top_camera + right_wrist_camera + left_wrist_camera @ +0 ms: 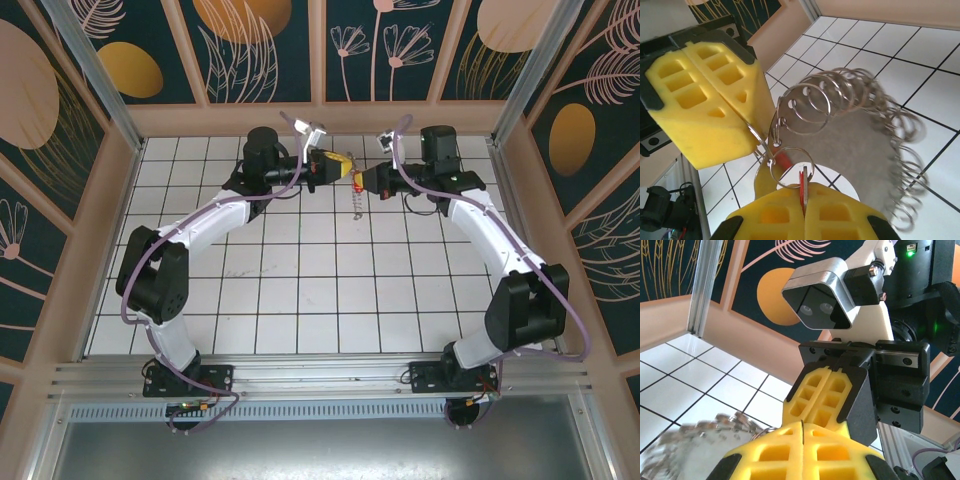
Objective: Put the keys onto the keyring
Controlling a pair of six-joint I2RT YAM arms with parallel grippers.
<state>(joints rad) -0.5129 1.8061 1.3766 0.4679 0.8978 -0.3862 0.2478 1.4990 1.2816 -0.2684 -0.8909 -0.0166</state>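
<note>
I saw the left gripper (pixel 742 117) pressed together on a wire of the keyring (pixel 860 150), which hung just below it. Right beside the left gripper, the right gripper (pixel 804 202) pinched 1 red-headed key (pixel 803 182).

Figure: Tiled counter inside a panelled enclosure.
The white counter (pixel 300 300) with dark grout lines spreads beneath the left gripper (pixel 345 168) and right gripper (pixel 365 182). Dark floral wall panels (pixel 350 50) rise beyond them. An aluminium corner post (pixel 700 290) stands left of the left gripper, and a metal rail (pixel 320 372) lies nearer than both.
</note>
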